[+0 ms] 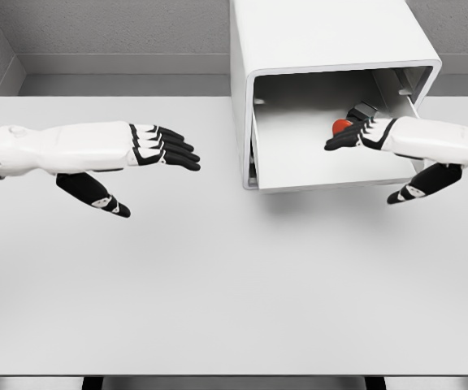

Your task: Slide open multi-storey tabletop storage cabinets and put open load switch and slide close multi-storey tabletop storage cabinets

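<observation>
With drawer (331,175) pulled out: placing load switch (349,122) inside.
Right hand (362,134) reaching over it, fingers extended; grip unclear. Left hand (157,146) spread, idle. Next: withdraw, slide shut.

I see the white cabinet (299,49) standing at the table's far side, its drawer (323,175) slid out toward me. Inside the drawer lies the switch (346,123), dark-bodied with a red knob, near the right wall.
</observation>
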Controlling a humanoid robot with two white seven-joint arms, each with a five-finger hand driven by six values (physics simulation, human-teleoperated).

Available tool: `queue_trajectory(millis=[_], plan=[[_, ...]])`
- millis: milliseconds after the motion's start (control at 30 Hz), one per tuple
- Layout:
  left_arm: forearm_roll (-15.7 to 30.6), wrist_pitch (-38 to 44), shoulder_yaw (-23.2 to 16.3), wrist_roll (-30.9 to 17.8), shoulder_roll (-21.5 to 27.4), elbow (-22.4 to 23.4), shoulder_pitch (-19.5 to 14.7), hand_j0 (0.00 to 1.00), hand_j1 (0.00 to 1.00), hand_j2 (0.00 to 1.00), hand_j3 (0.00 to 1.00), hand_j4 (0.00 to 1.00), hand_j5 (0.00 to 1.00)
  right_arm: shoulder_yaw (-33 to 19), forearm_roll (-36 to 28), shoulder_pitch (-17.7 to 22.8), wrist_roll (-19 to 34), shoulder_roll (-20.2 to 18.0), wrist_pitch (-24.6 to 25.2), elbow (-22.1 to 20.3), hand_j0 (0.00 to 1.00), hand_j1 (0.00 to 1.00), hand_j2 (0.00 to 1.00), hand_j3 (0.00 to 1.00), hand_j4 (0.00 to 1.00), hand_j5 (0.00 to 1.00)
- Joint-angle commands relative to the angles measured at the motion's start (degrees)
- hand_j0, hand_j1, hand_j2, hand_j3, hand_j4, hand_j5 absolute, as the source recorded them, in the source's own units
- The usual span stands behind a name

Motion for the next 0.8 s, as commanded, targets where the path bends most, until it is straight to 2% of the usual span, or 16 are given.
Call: queue_trajectory(millis=[0, 367, 567, 767], plan=[[0.51, 0.18, 0.03, 0.03, 0.06, 0.0, -0.09, 1.0, 1.0, 1.0, 1.0, 1.0, 1.0, -0.26, 1.16, 0.0, 0.39, 0.32, 0.1, 0.23, 1.0, 1.0, 1.0, 1.0, 1.0, 1.0], [0.42, 0.18, -0.06, 0.03, 0.14, 0.0, 0.0, 1.0, 1.0, 1.0, 1.0, 1.0, 1.0, -0.7, 6.96, 0.17, 0.39, 2.87, 0.1, 1.02, 1.0, 1.0, 1.0, 1.0, 1.0, 1.0], [0.24, 0.18, 0.03, 0.03, 0.23, 0.0, 0.0, 1.0, 1.0, 1.0, 1.0, 1.0, 1.0, -1.49, 8.02, -0.44, 0.47, 4.36, 0.1, 5.41, 1.0, 1.0, 1.0, 1.0, 1.0, 1.0], [-0.02, 0.18, -0.06, 0.03, 0.32, 0.18, 0.26, 1.0, 1.0, 1.0, 1.0, 1.0, 1.0, -1.49, 10.48, -0.79, 0.39, 6.91, 0.1, 7.96, 1.0, 1.0, 1.0, 1.0, 1.0, 1.0]])
